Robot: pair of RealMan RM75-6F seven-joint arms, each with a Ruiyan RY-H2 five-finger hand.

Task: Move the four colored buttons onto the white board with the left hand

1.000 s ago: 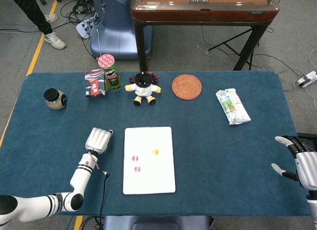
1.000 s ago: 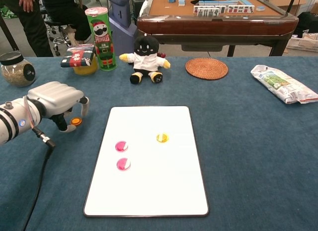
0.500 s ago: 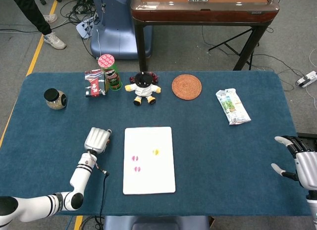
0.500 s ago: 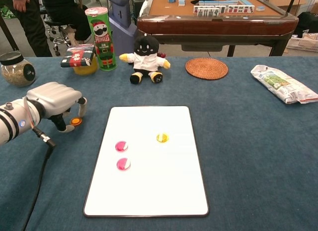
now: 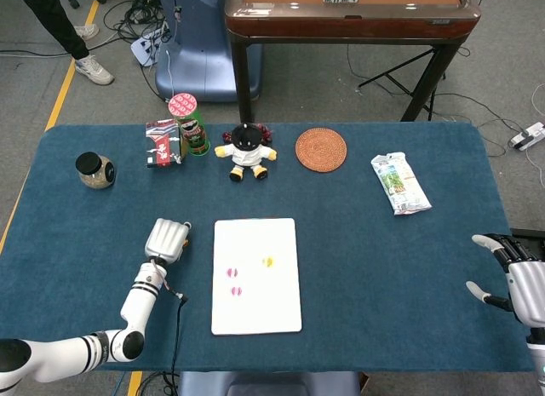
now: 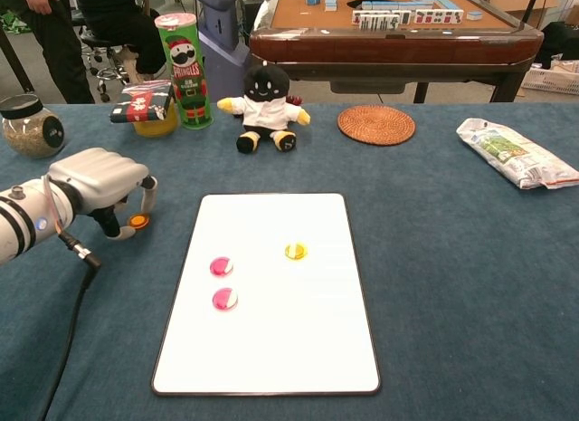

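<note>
The white board [image 6: 271, 349] lies mid-table with two pink buttons [image 6: 222, 266] [image 6: 225, 300] and a yellow button [image 6: 295, 251] on it. An orange button [image 6: 137, 221] lies on the blue cloth just left of the board. My left hand [image 6: 95, 181] arches over it, thumb and a finger on either side, with no visible grip. From the head view the left hand [image 5: 168, 240] hides most of this button; the board [image 5: 255, 315] is to its right. My right hand [image 5: 515, 277] hovers at the table's far right edge, fingers spread and empty.
Along the back stand a jar [image 6: 30, 127], a snack pack [image 6: 145, 102], a chips can [image 6: 184, 70], a plush doll [image 6: 265, 110], a woven coaster [image 6: 376, 124] and a wrapped packet [image 6: 511, 152]. A black cable [image 6: 77, 303] trails from my left wrist.
My left hand has shifted slightly left and back over the orange button, which has stayed where it was. The right hand is unmoved.
</note>
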